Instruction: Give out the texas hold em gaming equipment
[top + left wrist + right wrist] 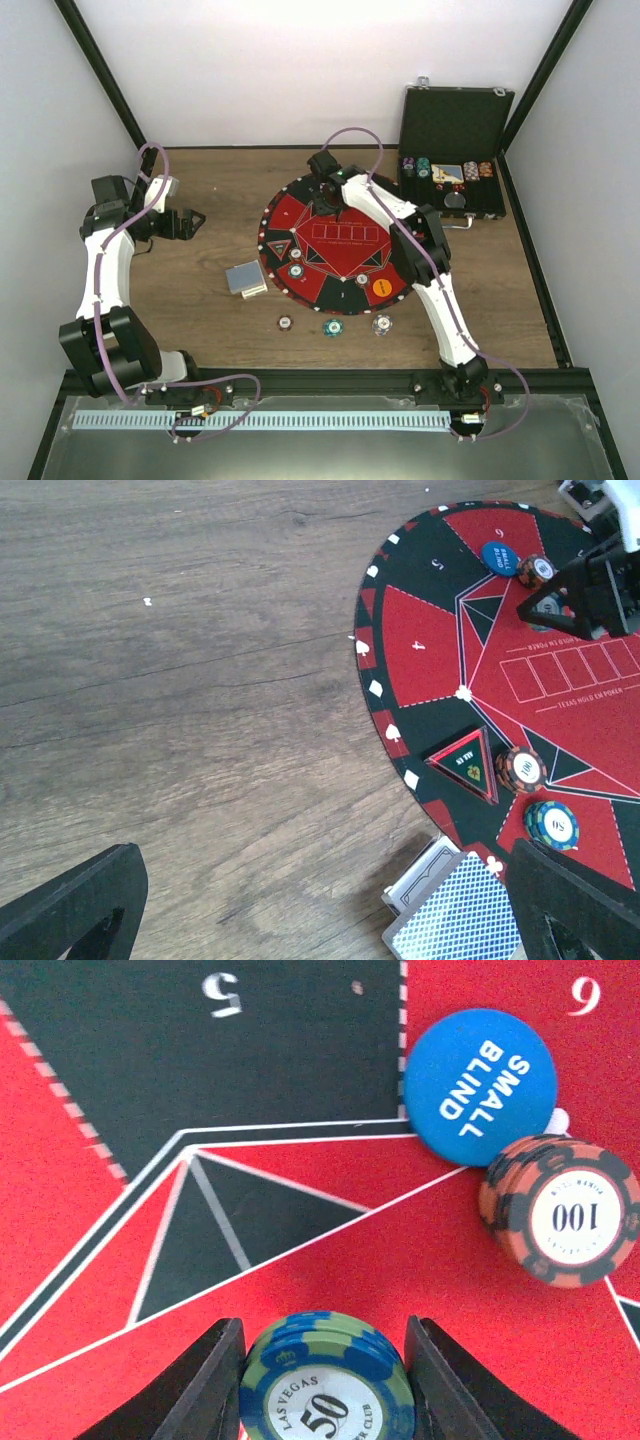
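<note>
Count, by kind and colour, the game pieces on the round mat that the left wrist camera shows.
Blue button: 1
Triangular marker: 1
Orange chip stacks: 2
Blue chip stack: 1
Total: 5

The wooden counter carries a round red-and-black mat. On it lie a black triangular marker, an orange chip, a blue-green chip and a blue button. A card deck lies just beside the mat's rim.
</note>
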Motion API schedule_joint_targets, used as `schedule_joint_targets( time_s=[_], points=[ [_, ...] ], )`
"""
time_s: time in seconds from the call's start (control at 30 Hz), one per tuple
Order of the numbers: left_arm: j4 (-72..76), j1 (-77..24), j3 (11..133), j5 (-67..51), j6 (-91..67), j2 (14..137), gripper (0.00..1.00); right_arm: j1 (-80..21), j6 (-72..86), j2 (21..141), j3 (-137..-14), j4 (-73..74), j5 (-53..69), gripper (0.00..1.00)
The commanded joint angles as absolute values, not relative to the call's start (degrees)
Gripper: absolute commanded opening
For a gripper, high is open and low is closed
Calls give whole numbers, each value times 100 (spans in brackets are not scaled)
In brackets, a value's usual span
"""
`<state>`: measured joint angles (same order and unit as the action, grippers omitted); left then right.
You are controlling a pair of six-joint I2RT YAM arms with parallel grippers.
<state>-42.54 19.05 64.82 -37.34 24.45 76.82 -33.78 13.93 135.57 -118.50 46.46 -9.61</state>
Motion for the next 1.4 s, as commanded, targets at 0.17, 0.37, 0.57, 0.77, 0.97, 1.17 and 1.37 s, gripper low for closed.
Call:
schedule_joint_targets(
  time_s=[0.17,0.37,0.57,0.77,0.97,1.17,1.37],
  points=[
    [-4147,1934,6502,-3865,2564,7783,100,-3069,1301,14367,-12655,4466,-950,22],
    [-4122,1934,6486,-3863,2592,7804,100,-3059,1311,14553,-12810,4355,-931,22],
    [-4087,1930,6495,-3913,2546,7866,100,-3059,1295,14616,-12849,4368,-922,25],
    [-4088,1933,6477,-3927,2538,7883,100,-3094,1334,14435,-12833,4458,-820,49],
    [-4151,1934,6460,-3873,2570,7850,100,-3312,1335,13819,-12771,4631,-943,56],
    [-4219,1934,6530,-3889,2543,7784,100,-3762,1486,12395,-11306,4353,-1101,59],
    [-4257,1937,6530,-3922,2527,7704,100,-4716,2039,10576,-8673,3832,-1086,67]
  ],
)
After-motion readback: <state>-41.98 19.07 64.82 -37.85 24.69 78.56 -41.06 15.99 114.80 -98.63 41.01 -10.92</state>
